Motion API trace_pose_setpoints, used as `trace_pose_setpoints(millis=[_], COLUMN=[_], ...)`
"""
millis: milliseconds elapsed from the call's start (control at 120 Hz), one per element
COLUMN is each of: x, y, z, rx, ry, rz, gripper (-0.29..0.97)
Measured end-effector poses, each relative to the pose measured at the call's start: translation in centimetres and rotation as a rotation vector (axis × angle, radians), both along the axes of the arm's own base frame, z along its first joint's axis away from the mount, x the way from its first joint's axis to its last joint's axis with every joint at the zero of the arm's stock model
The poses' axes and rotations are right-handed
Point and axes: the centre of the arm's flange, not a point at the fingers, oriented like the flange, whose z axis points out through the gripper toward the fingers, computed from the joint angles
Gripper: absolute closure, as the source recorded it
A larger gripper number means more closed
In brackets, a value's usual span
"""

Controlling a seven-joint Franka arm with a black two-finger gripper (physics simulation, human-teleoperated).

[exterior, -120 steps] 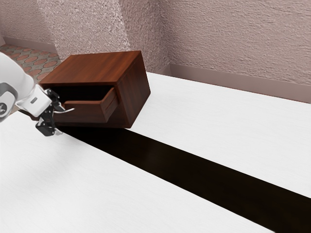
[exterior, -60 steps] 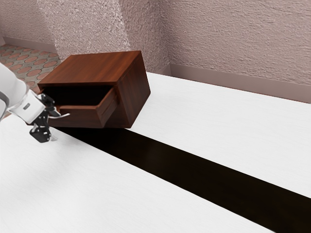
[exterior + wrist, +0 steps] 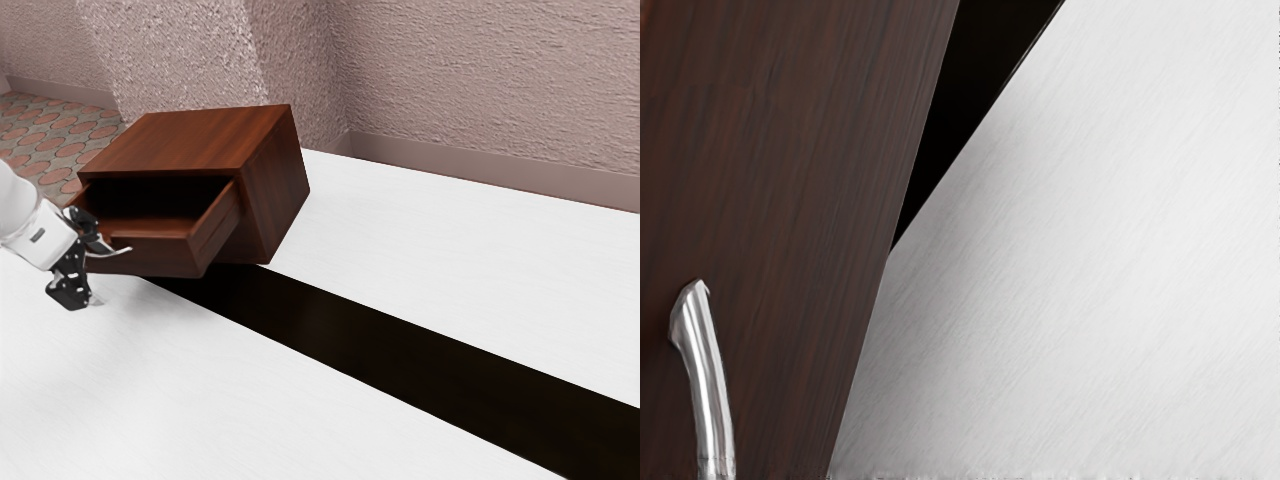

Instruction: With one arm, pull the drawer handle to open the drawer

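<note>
Exterior view shows drawer [image 3: 165,238] open; wrist, its handle [image 3: 702,385].

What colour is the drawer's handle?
The handle is shiny silver; the wrist view shows it best.

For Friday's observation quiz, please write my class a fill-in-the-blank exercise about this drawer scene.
1. The drawer of the brown cabinet stands partly ____.
2. A ____ stripe crosses the white table.
3. The gripper is at the drawer's silver ____.
Missing words: open; black; handle.
</note>
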Motion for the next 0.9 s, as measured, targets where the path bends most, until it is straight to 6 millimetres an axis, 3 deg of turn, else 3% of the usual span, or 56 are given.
trace_pose_setpoints(millis=[367,600,683,750,825,858,900], x=[-2.2,-2.5,-3.7,-5.8,-7.9,-8.4,-8.0], y=[-1.3,-2.1,-3.1,-8.0,-19.2,-23.9,-28.7], z=[0.8,1.1,4.2,9.0,15.8,17.0,16.8], rx=[0.012,0.015,0.044,0.092,0.149,0.13,0.095], ry=[-0.016,-0.022,-0.087,-0.157,-0.187,-0.168,-0.11], rz=[0.013,0.012,0.008,-0.038,-0.099,-0.122,-0.14], gripper=[0.03,0.01,0.0,0.0,0.0,0.0,0.0])
